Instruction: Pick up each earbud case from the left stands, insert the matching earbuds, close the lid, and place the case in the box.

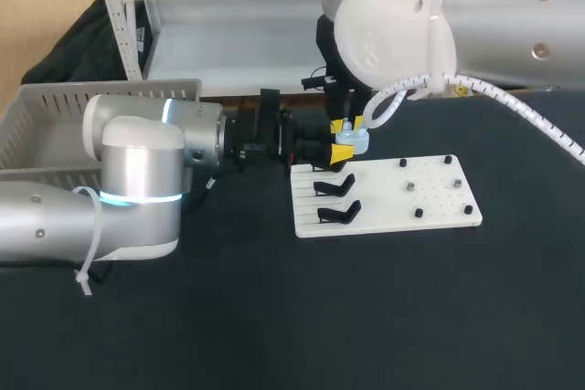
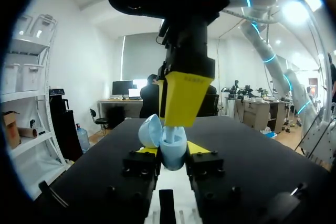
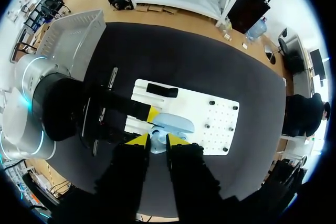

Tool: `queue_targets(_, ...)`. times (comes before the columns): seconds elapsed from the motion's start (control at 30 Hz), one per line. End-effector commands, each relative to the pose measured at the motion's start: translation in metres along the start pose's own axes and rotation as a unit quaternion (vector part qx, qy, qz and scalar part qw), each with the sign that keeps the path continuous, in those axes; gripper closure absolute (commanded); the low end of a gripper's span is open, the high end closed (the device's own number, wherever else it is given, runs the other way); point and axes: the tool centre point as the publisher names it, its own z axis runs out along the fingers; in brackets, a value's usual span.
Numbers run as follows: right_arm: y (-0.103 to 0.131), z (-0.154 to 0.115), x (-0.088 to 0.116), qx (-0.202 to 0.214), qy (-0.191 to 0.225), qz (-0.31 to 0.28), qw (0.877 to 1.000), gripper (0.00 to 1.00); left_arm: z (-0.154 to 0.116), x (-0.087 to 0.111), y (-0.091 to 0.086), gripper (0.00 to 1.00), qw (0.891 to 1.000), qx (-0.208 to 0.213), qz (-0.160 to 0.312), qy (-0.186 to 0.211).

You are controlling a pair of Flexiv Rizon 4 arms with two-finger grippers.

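A light blue earbud case (image 1: 353,143) with its lid (image 2: 150,129) open is held over the back left corner of the white board (image 1: 439,212). My left gripper (image 1: 340,152) is shut on its lower half (image 2: 173,153) from both sides. From straight above, my right gripper (image 1: 343,125) stands with its yellow fingers (image 2: 184,98) down at the case's open mouth. In the right wrist view a small pale earbud (image 3: 156,146) sits pinched between its tips (image 3: 157,139), just over the case (image 3: 174,123).
Three black stands (image 1: 335,187) (image 1: 339,213) sit on the board's left part, and small black pegs (image 1: 418,213) dot its right part. A grey mesh basket (image 1: 46,125) stands at the table's far left, beside my left arm.
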Motion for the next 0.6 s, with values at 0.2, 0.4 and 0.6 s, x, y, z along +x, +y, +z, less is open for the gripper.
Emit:
queue_targets(0.2,0.0005,0.0035,-0.0018,0.002,0.005,0.0,1.0,1.0,0.0001,0.0001,-0.0025,1.0,1.0,-0.004,0.001,0.0)
queue_targets(0.4,0.0009,0.0058,-0.0007,0.005,0.014,-0.003,1.0,1.0,0.0001,0.0001,-0.0025,1.0,1.0,-0.004,0.001,0.0)
queue_targets(0.6,0.0017,0.0055,-0.0004,0.006,0.016,-0.008,1.0,1.0,0.0001,0.0001,-0.0025,1.0,1.0,-0.004,0.001,0.0)
